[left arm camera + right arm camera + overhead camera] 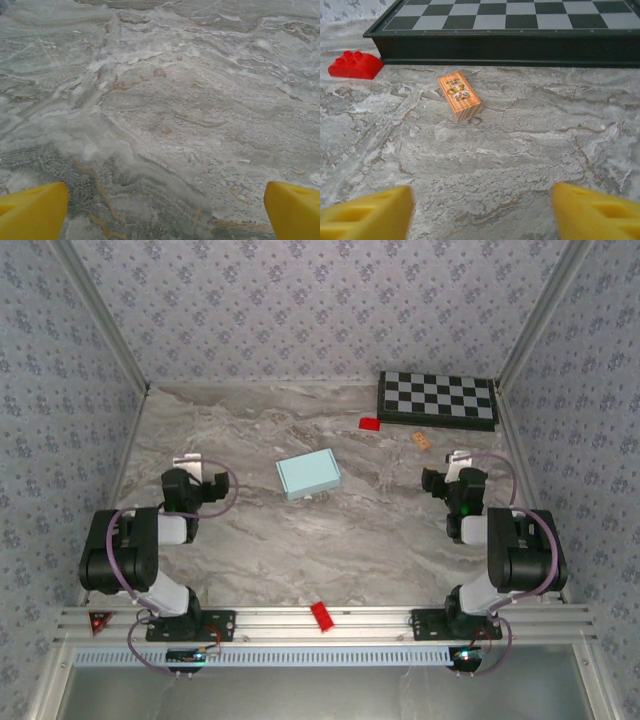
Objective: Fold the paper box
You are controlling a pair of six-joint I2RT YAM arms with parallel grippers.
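Top external shows the paper box [308,475] between left gripper [200,468] and right gripper [447,468], both spread open.

Marble table [250,540] holds paper box [308,476], checkerboard [438,399], red brick [370,423], wooden block [421,441].
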